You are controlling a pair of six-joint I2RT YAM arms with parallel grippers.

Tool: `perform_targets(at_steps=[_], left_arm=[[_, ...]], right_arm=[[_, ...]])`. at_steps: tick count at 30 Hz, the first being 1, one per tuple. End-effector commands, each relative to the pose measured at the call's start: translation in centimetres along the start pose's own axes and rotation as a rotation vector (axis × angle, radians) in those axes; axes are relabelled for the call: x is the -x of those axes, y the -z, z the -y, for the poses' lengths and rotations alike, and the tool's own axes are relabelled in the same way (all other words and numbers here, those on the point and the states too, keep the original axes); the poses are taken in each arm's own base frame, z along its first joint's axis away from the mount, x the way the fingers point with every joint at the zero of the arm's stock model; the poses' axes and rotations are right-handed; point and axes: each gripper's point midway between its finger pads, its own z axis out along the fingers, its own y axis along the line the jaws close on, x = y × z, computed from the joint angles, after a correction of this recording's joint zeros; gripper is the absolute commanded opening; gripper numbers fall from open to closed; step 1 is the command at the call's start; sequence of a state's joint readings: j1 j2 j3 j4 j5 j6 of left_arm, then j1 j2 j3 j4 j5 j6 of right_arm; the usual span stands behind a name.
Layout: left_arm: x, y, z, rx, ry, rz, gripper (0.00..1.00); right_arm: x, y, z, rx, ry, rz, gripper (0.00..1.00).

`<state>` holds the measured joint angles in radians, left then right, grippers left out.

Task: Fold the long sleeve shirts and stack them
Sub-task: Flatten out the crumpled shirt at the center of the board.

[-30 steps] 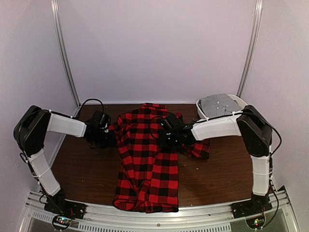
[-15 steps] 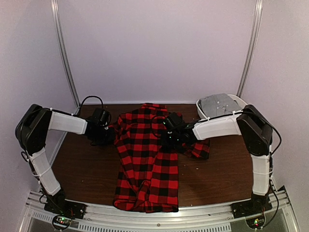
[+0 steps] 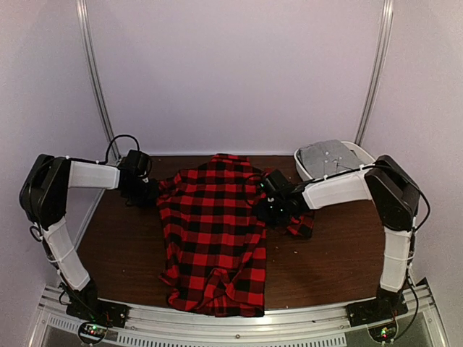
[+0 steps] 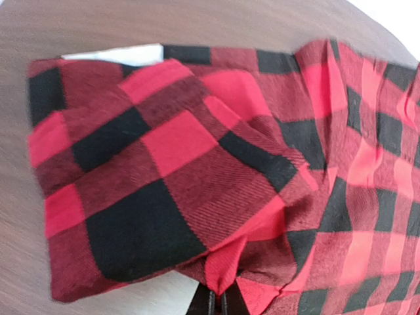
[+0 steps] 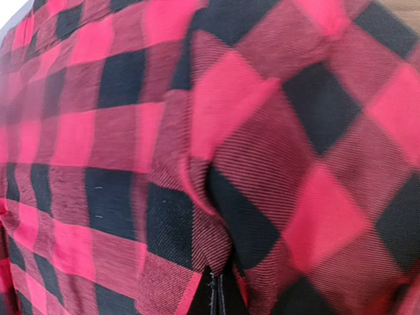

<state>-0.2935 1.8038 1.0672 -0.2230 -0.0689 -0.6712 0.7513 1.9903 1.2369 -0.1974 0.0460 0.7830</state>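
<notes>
A red-and-black check long sleeve shirt (image 3: 213, 238) lies lengthwise on the brown table, collar at the far side, hem near the front edge. My left gripper (image 3: 153, 192) is shut on the shirt's left shoulder edge; in the left wrist view a pinch of red cloth (image 4: 223, 272) sits between the closed jaws. My right gripper (image 3: 266, 210) is shut on the right shoulder fabric; the right wrist view shows the shirt cloth (image 5: 216, 256) pinched at the jaw tips. A bunched sleeve (image 3: 300, 223) lies under the right arm.
A white bin (image 3: 359, 153) holding folded grey cloth (image 3: 328, 157) stands at the back right corner. Bare brown tabletop (image 3: 119, 246) lies on both sides of the shirt. The metal front rail (image 3: 231, 325) runs along the near edge.
Both grippers closed on the shirt's shoulders and moved apart, left gripper leftward and right gripper rightward. The upper shirt has spread wider between them.
</notes>
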Motion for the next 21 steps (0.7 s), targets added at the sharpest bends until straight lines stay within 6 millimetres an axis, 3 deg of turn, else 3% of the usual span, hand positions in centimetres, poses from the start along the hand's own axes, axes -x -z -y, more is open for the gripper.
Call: perform_targets(at_steps=[1,7,15,21], left_arm=[[3.4,0.1,-1.9,0.045,-0.017,0.043,0.0],[4.8,-0.7,-3.8,0.092,-0.043,0.02,0.0],[4.5,-1.6,-4.5,0.099,-0.057,-0.021,0.0],[5.1,-1.3,-4.7,0.122,-0.074,-0.017,0.03]], right_arm=[[2.4,2.4,3.1,-0.059,0.003,0.071,0.0],[2.1,2.9,7.2,-0.145,0.027,0.059,0.0],[1.7,2.8,9.5,-0.234,0.097,0.042,0.0],[3.0,3.2,11.2,-0.294,0.134,0.053,0.0]])
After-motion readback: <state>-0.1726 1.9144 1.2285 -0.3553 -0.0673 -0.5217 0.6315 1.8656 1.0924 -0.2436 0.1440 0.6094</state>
